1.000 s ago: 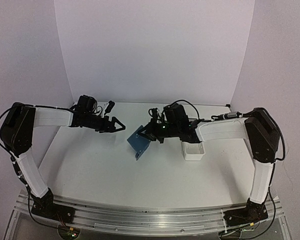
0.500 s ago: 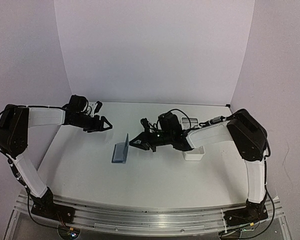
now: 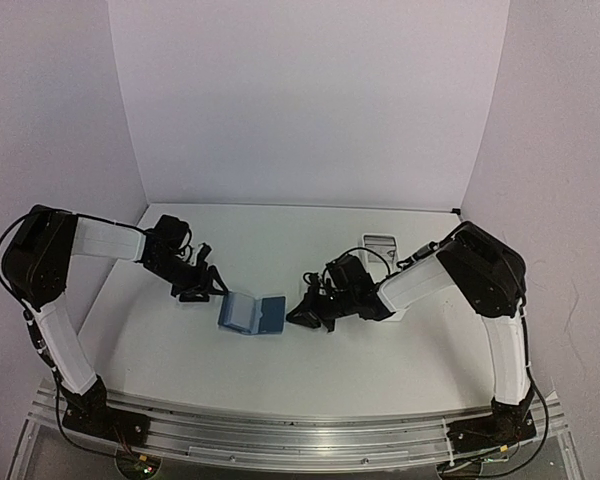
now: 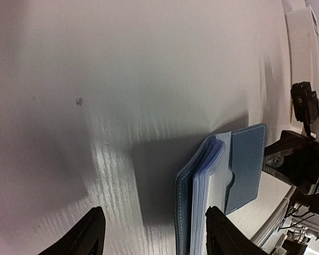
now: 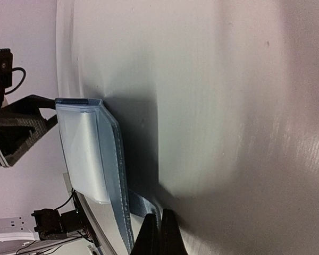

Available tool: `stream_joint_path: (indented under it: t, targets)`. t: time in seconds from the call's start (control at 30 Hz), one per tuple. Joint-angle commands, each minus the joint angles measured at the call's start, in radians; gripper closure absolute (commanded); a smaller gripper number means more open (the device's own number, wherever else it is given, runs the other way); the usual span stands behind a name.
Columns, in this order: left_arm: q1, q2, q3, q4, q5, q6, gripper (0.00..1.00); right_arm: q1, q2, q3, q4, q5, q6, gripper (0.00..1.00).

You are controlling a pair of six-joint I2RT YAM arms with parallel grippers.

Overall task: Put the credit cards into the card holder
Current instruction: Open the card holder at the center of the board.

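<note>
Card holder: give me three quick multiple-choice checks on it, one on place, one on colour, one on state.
1. Where is the card holder?
A. in the white tray
B. on the table, between the left gripper and the right gripper
C. lifted high over the left arm

2. What colour is its cover?
A. blue
B. red
C. black

3. What state is it in?
A. snapped shut
B. torn in two
C. lying open

Answers:
1. B, the top view shows it on the table with a gripper at each side.
2. A, the cover is blue in all three views.
3. C, both wrist views show the covers spread apart with the pale inner pages showing.
</note>
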Motion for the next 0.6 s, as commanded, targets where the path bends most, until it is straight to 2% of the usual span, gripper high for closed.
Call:
stream_joint_path:
  t: [0.0, 0.17, 0.37, 0.5, 0.57]
  targets:
    - [-0.026, 0.036, -0.001, 0.002, 0.086, -0.012, 0.40, -0.009, -0.003, 0.018, -0.192, 0.082, -0.052, 1.00]
    - [-0.036, 0.037, -0.010, 0.024, 0.179, 0.003, 0.50, -0.009, 0.011, 0.046, -0.201, 0.085, -0.059, 1.00]
    - [-0.026, 0.019, -0.023, 0.087, 0.275, -0.013, 0.82, -0.009, 0.018, 0.040, -0.201, 0.078, -0.059, 1.00]
    - [-0.027, -0.006, -0.039, 0.157, 0.334, -0.020, 0.87, -0.009, 0.027, 0.047, -0.201, 0.074, -0.064, 1.00]
    - [-0.029, 0.006, -0.036, 0.157, 0.332, -0.025, 0.93, -0.009, 0.030, 0.054, -0.200, 0.072, -0.064, 1.00]
